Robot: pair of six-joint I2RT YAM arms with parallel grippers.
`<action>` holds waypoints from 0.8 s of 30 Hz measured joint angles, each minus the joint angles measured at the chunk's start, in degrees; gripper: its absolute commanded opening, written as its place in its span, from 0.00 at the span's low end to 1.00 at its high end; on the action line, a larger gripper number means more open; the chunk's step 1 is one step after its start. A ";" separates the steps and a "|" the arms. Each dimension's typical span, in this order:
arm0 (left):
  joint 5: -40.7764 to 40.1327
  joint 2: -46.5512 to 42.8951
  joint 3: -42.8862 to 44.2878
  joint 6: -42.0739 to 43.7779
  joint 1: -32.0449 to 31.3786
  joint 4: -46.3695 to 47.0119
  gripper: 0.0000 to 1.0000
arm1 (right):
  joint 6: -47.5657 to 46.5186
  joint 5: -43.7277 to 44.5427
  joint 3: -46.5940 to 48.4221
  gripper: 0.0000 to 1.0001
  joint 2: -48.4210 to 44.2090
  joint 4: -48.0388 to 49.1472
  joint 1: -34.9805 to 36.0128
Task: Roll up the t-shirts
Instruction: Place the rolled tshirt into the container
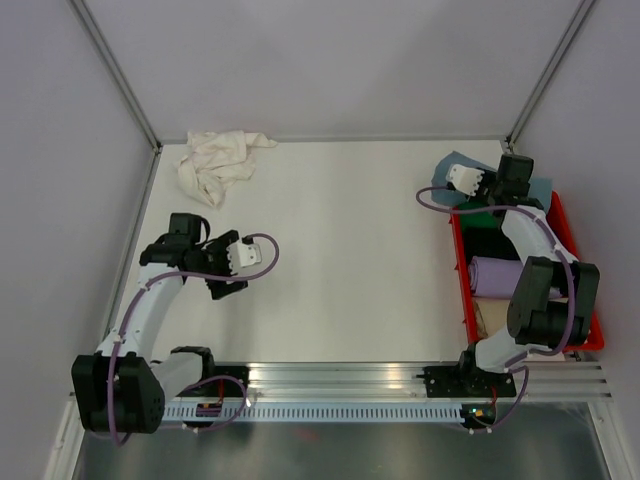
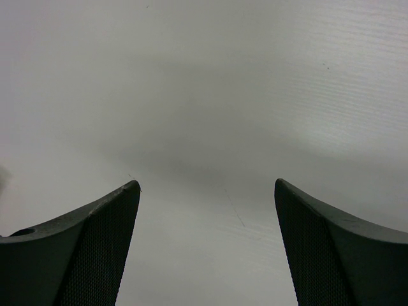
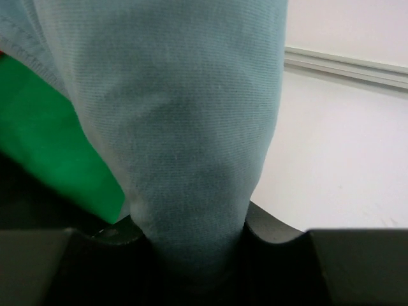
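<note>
Blue-grey cotton t-shirt (image 3: pixel 191 127) pinched by right gripper (image 3: pixel 194 245) (likely for hauling out of the red plastic crate (image 1: pixel 459 285)); left gripper (image 2: pixel 205 191) gapes empty.

A white table (image 1: pixel 350 250) stands between pale walls (image 1: pixel 330 60) and aluminium posts (image 1: pixel 115 70).

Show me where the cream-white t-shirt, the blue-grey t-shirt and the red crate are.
cream-white t-shirt (image 1: pixel 215 165), top view, middle of the crumpled heap.
blue-grey t-shirt (image 3: pixel 191 127), right wrist view, middle of the bunched cloth.
red crate (image 1: pixel 461 280), top view, left rim.
</note>
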 measured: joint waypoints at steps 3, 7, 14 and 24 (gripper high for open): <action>-0.59 0.35 0.33 0.00 0.44 -0.02 0.91 | -1.68 -1.62 0.98 0.12 0.57 0.85 -1.77; -0.81 0.94 0.98 0.00 0.61 -0.02 0.91 | -4.35 -3.74 0.66 0.12 1.01 0.85 -3.67; -0.72 2.21 3.30 0.00 0.63 -0.02 0.91 | -5.92 -5.01 -6.60 0.13 1.75 2.56 -6.43; -0.26 3.52 4.92 0.02 0.72 0.20 0.91 | -7.21 -9.53 -13.68 0.12 -1.29 8.11 -10.25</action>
